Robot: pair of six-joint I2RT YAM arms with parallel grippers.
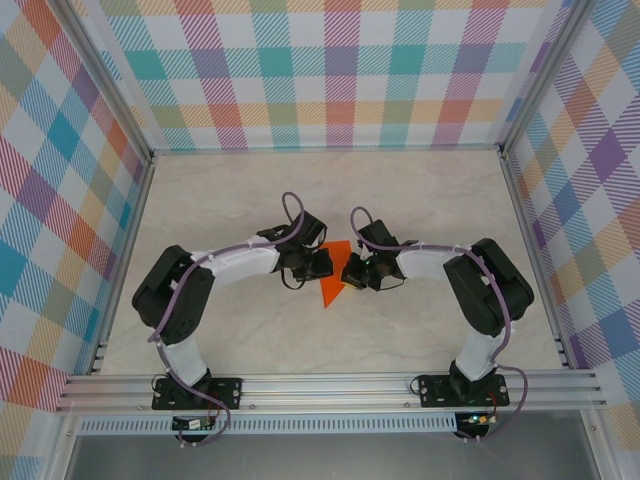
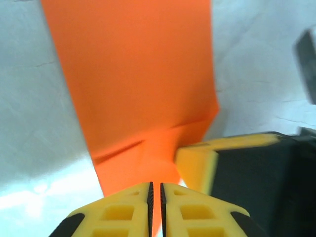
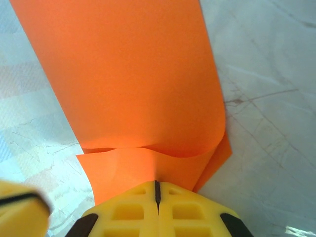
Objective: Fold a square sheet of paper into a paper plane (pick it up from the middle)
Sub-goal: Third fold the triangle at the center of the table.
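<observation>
The right end effector (image 3: pixel 157 191) has its fingers pressed together, pinching the folded edge of the orange sheet of paper (image 3: pixel 128 74), whose upper layer curls over the lower one. The left end effector (image 2: pixel 155 200) shows only a thin slit between its fingers, and the paper lies below it. The paper lies mid-desk (image 1: pixel 250 200) between both, its long axis running far to near and its narrow tip pointing near and slightly left.
</observation>
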